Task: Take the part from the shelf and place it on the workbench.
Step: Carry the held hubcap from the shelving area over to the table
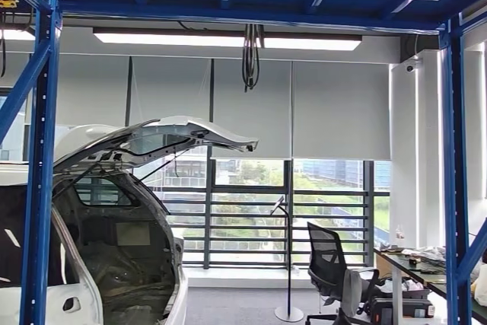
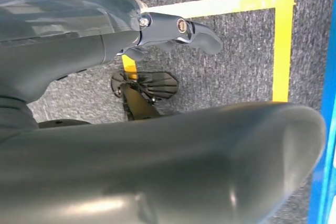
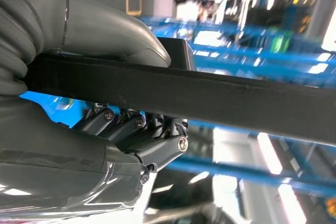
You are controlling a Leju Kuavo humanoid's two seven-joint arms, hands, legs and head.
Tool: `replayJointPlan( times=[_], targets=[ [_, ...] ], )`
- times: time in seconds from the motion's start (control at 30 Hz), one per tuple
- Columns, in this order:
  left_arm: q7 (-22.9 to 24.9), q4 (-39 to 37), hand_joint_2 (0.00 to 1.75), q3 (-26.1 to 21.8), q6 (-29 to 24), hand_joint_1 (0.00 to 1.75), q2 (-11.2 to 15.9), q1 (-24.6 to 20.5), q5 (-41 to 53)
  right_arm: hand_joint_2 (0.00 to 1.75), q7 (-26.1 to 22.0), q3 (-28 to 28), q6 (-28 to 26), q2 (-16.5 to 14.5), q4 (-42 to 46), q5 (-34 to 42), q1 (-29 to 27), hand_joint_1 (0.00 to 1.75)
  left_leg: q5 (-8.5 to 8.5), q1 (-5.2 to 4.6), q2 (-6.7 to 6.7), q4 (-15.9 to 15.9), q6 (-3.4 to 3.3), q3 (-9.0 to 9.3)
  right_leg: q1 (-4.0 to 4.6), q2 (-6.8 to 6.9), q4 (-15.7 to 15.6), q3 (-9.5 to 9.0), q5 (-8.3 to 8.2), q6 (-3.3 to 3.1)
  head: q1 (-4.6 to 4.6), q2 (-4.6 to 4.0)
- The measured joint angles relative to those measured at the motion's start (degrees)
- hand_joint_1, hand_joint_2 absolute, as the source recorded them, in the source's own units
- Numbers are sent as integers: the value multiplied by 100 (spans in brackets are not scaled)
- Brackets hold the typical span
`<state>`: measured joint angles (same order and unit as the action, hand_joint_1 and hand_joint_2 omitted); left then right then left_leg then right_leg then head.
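Two hands: one per wrist view, described below from the fingers outward.
Right hand [image 3: 118, 98]: its thumb lies on one side and its dark fingers [image 3: 130, 129] curl against the other side of one long, flat black part [image 3: 238, 103], so the part is clamped between them.
Part: one black bar-like strip, running from the hand across the right wrist view to the far edge; held in the air, touching the hand alone.
Behind the part: several blurred blue beams [image 3: 253, 66] and bright light strips, too smeared to count.
Left hand [image 2: 174, 35]: several dark fingers extend close together, the thick grey thumb lies apart from them, and nothing sits between them; the hand holds nothing.
Floor [image 2: 238, 56]: one grey carpet below the left hand, marked with one yellow tape outline [image 2: 282, 51] that turns a corner.
Head view, frame: two blue uprights [image 1: 40, 173], one at each side, with blue beams overhead.
Car body [image 1: 115, 234]: one white shell at the left, its tailgate raised.
Ceiling lamp [image 1: 227, 38]: one long lit strip.
Office chair [image 1: 327, 264]: one, black, beside one cluttered table [image 1: 402, 260] at the right.
Floor stand [image 1: 289, 264]: one slim pole on a round base, in front of the window.
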<state>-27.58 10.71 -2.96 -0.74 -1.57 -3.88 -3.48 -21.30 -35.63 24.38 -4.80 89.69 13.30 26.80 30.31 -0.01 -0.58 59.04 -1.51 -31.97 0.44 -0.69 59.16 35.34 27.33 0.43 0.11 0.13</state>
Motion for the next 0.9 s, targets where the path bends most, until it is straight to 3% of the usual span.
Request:
replayJointPlan(
  times=[0.63, 0.9],
  targets=[
    [-291, 0, 175, -235, 307, 0, 3, -3, 102, 175, 62, -578, 386, 90, 553, 307, -225, 175, 0, -16, 0, 4, -2, 1, -22, 1, -5, -3, -4, 5, 0, 0],
    [-278, 0, 175, -273, 312, 0, 21, 13, 92, 175, 55, -622, 388, 114, 606, 322, -224, 175, -21, -42, 6, -9, -44, 10, -62, -1, -14, -4, -17, 56, 0, 0]
  ],
)
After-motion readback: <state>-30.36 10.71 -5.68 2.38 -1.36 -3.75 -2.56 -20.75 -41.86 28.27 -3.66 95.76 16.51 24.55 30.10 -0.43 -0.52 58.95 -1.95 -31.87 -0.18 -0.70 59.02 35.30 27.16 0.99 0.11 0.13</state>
